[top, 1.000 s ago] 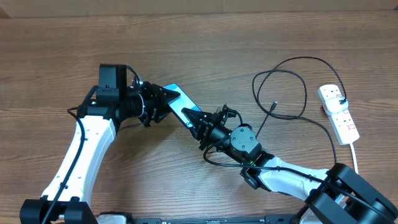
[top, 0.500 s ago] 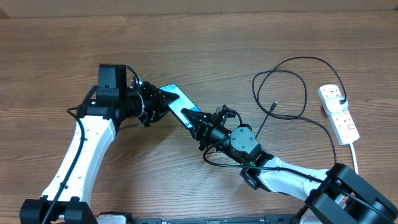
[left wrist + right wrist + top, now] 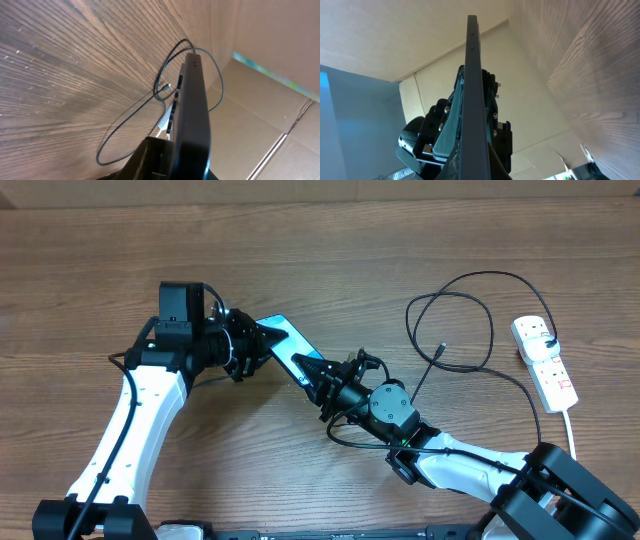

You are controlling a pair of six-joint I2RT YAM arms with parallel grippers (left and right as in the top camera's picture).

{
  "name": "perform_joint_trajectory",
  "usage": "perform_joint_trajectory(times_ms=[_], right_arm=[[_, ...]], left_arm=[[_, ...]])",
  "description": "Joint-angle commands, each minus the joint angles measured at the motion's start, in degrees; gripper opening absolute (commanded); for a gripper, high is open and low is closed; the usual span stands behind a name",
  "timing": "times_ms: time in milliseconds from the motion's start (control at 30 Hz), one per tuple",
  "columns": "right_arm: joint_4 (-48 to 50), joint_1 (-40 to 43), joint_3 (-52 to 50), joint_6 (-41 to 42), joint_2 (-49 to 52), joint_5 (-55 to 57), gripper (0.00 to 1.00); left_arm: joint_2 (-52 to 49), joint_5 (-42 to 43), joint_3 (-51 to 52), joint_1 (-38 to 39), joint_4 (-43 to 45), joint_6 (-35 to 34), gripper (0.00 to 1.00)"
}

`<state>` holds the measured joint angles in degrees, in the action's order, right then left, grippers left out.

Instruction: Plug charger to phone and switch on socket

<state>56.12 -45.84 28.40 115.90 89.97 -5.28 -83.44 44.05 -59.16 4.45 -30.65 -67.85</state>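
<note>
1 phone (image 3: 286,339), long axis diag, left hand (image 3: 260,343) to right hand (image 3: 310,370)

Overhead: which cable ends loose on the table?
The thin black charger, its small plug lying free left of the socket; the thick white cord runs toward the near edge.

A brown wood-grain table (image 3: 400,240) fills the overhead view under even light, with a paler tan band (image 3: 300,186) along the top edge of the frame. In the left wrist view, creased cardboard panels (image 3: 260,115) stand at right. In the right wrist view, a blue-grey surface (image 3: 350,125) occupies the lower left.
</note>
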Motion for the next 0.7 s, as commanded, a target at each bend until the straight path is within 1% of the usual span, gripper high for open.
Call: perform_joint_trajectory(times_ms=[0,200,367,467,600,667], right_arm=[[0.81,-0.22,1.36,7.98,-0.59,0.85,0.04],[0.83,-0.22,1.36,7.96,-0.59,1.22,0.04],[0.85,-0.22,1.36,7.98,-0.59,1.2,0.04],[0.87,-0.22,1.36,7.96,-0.59,1.2,0.05],[0.87,-0.22,1.36,7.96,-0.59,1.18,0.11],[0.85,-0.22,1.36,7.96,-0.59,1.18,0.15]], left_arm=[[0.17,0.42,0.09,0.09,1.46,-2.05,0.13],[0.17,0.98,0.09,0.11,2.23,-2.03,0.11],[0.17,0.92,0.09,0.09,2.25,-2.38,0.04],[0.17,0.81,0.09,0.09,2.82,-3.34,0.04],[0.17,0.79,0.09,0.09,4.17,-4.66,0.04],[0.17,0.72,0.09,0.09,4.55,-5.05,0.04]])
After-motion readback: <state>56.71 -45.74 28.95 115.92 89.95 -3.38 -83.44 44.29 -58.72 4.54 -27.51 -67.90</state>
